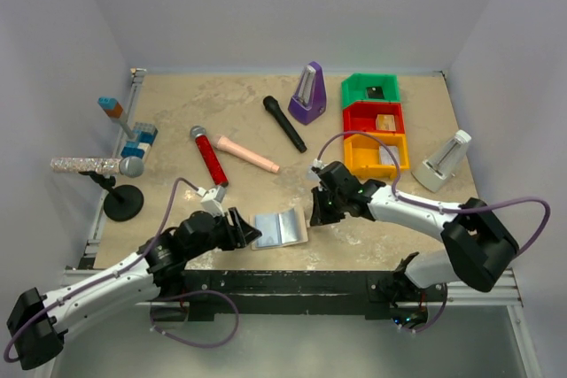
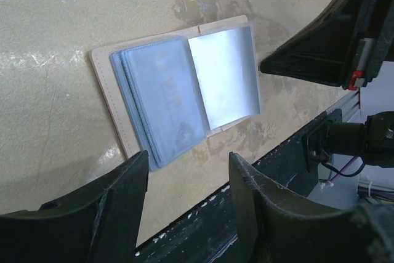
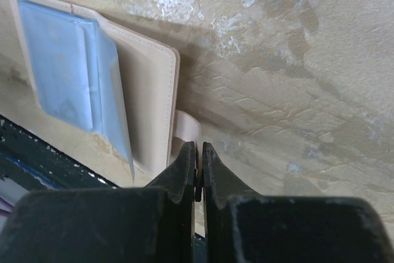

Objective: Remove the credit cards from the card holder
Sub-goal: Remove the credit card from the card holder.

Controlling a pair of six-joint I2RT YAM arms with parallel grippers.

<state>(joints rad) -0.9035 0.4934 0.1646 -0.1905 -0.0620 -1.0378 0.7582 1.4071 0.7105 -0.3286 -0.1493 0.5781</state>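
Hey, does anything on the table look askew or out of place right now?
Only the card holder: one flap is tipped up off the table, with the right gripper apparently pinching its snap tab.

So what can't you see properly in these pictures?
Credit cards: left wrist view, cloudy blue pockets and glare in the card holder hide them.
Snap tab end: right wrist view, behind the shut right gripper; pinched or not, unclear.
Things in the bins: top view, too small.
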